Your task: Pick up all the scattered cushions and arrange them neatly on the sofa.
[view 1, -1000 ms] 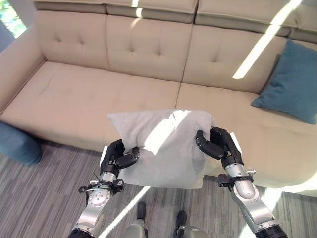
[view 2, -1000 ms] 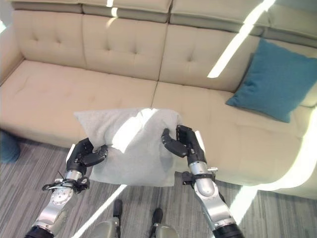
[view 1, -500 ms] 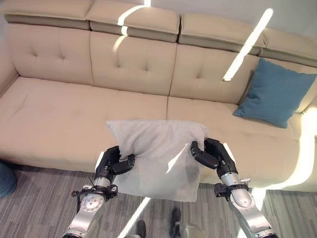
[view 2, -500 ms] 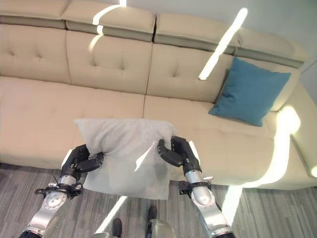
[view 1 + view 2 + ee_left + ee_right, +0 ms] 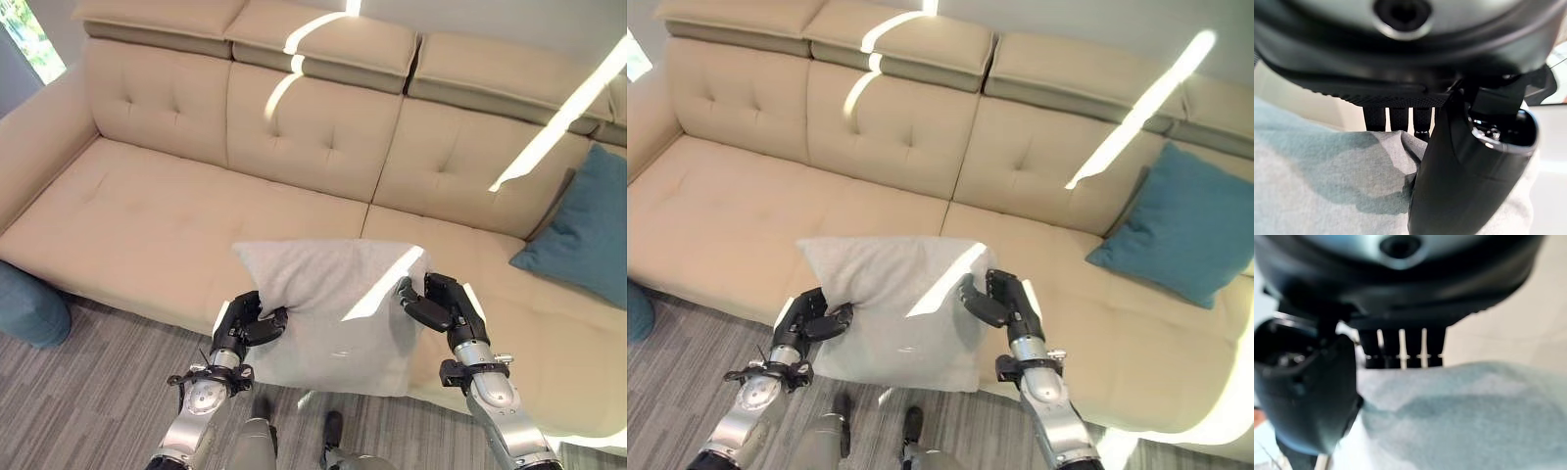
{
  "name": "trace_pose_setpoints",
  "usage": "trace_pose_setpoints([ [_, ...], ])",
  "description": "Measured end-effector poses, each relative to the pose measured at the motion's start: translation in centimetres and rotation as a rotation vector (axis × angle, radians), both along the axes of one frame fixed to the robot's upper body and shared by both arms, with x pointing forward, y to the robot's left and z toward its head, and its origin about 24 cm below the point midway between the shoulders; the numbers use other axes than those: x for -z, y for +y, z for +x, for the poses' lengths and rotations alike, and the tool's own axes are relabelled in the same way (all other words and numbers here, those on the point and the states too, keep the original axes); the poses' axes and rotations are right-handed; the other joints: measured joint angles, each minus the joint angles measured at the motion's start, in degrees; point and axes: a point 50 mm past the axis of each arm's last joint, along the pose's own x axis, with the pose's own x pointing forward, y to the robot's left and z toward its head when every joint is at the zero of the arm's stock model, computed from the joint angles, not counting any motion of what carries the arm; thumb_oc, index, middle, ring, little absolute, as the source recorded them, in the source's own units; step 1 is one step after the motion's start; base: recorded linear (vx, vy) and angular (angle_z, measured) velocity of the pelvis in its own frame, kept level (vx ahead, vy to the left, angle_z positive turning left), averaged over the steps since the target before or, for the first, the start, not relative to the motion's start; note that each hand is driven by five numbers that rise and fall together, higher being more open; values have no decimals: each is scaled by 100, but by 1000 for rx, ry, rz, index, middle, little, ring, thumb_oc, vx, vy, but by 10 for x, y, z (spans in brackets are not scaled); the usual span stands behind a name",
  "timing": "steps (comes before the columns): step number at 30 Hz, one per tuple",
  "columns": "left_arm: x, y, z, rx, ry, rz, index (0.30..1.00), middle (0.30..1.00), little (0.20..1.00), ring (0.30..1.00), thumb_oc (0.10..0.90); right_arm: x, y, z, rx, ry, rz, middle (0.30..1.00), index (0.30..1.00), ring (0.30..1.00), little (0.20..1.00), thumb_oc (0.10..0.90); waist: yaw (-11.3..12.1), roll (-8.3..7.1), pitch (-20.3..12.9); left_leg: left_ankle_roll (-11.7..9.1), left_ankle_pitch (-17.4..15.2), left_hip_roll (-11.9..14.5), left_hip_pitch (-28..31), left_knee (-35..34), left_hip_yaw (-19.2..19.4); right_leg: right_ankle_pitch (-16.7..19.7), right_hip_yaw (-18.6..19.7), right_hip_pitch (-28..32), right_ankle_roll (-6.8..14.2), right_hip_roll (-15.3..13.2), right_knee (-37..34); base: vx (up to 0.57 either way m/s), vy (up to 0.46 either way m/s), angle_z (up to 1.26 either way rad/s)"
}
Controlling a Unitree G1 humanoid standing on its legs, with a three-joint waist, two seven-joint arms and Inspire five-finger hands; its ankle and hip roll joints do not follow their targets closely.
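At the frame's lower middle, my left hand [image 5: 245, 328] and right hand [image 5: 438, 304] each pinch a side edge of the grey cushion [image 5: 333, 313], held before the sofa [image 5: 176, 215]; it looks soft, light, saggy, so gripping both edges seems best

Silver-grey jointed arms; dark hands: left hand [image 5: 243, 328], right hand [image 5: 446, 305]; black fingers [image 5: 1396, 119].

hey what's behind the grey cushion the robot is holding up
Behind the grey cushion, pinched by the left robot hand and right robot hand, lies the beige sofa seat. The cushion hides the seat's front edge directly behind it.
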Motion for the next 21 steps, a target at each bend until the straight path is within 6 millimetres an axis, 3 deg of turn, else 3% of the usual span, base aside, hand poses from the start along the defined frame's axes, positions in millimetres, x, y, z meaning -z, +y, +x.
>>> trace_pose_setpoints([
  [1, 2, 0, -3, -2, 10, -3, 300, 300, 300, 300, 400, 1, -1, -2, -3, 9, -9, 300, 300, 300, 300, 400, 14, 115, -59, 55, 36, -35, 278, -45, 44, -22, 92, 67, 60, 53, 1, 121, 104, -63],
  [2, 1, 0, -4, -1, 6, -5, 300, 300, 300, 300, 400, 2, -2, -2, -3, 10, -12, 300, 300, 300, 300, 400, -14, 186, -99, 165, 459, -26, 400, -215, -8, -47, 181, 95, 188, 86, 1, 150, 172, -60],
  [4, -2, 1, -3, 3, -8, 0, 300, 300, 300, 300, 400, 3, -2, -3, 1, 14, -6, 300, 300, 300, 300, 400, -22, 168, -101, 314, 799, -96, 544, -300, 103, -129, 289, 186, 323, -14, 15, 91, 170, -38],
  [8, -7, 11, -2, -5, -19, 32, 300, 300, 300, 300, 400, 2, 6, -2, -22, 7, 11, 300, 300, 300, 300, 400, 78, 135, -119, 618, 683, -378, 951, -424, 637, -547, 489, -99, 644, -407, 905, 47, 133, -53],
  [10, -12, 19, 1, -25, -40, 47, 300, 300, 300, 300, 400, 4, 13, -2, -47, 13, 25, 300, 300, 300, 300, 400, 100, 145, -113, 746, 590, -415, 1046, -417, 715, -764, 483, -552, 918, -525, 1859, 73, 68, -34],
  [12, -14, 21, 3, -30, -46, 51, 300, 300, 300, 300, 400, 6, 17, -3, -52, 20, 41, 300, 300, 300, 300, 400, 93, 162, -78, 836, 509, -412, 1140, -418, 736, -992, 309, -860, 1051, -693, 2423, 70, -11, -9],
  [13, -14, 22, 3, -31, -45, 56, 300, 300, 300, 300, 400, 6, 17, -3, -54, 22, 43, 300, 300, 300, 300, 400, 125, 162, -78, 840, 486, -424, 1171, -418, 780, -981, 207, -875, 1064, -800, 2357, 62, -48, -7],
  [14, -15, 25, 3, -30, -48, 68, 300, 300, 300, 300, 400, 5, 19, -2, -62, 19, 43, 300, 300, 300, 300, 400, 162, 148, -74, 838, 444, -439, 1222, -435, 848, -864, -5, -906, 1043, -1094, 1869, 164, -104, -11],
  [17, -14, 31, 0, -47, -37, 79, 300, 300, 300, 300, 400, 3, 26, 2, -88, 14, 44, 300, 300, 300, 300, 400, 194, 132, -66, 714, 274, -408, 1268, -456, 872, -431, -270, -967, 1169, -1409, 1096, 168, -103, -18],
  [20, -11, 36, -4, -69, -23, 80, 300, 300, 300, 300, 400, 5, 30, 2, -115, 26, 46, 300, 300, 300, 300, 400, 179, 37, -62, 650, 266, -407, 1457, -537, 983, 60, -289, -922, 1216, -1474, 479, 121, -106, -18],
  [21, -10, 37, -5, -70, -20, 84, 300, 300, 300, 300, 400, 6, 30, 1, -115, 31, 47, 300, 300, 300, 300, 400, 174, -56, -85, 553, 230, -421, 1532, -545, 988, 202, -292, -857, 1221, -1443, 331, 239, -228, 15],
])
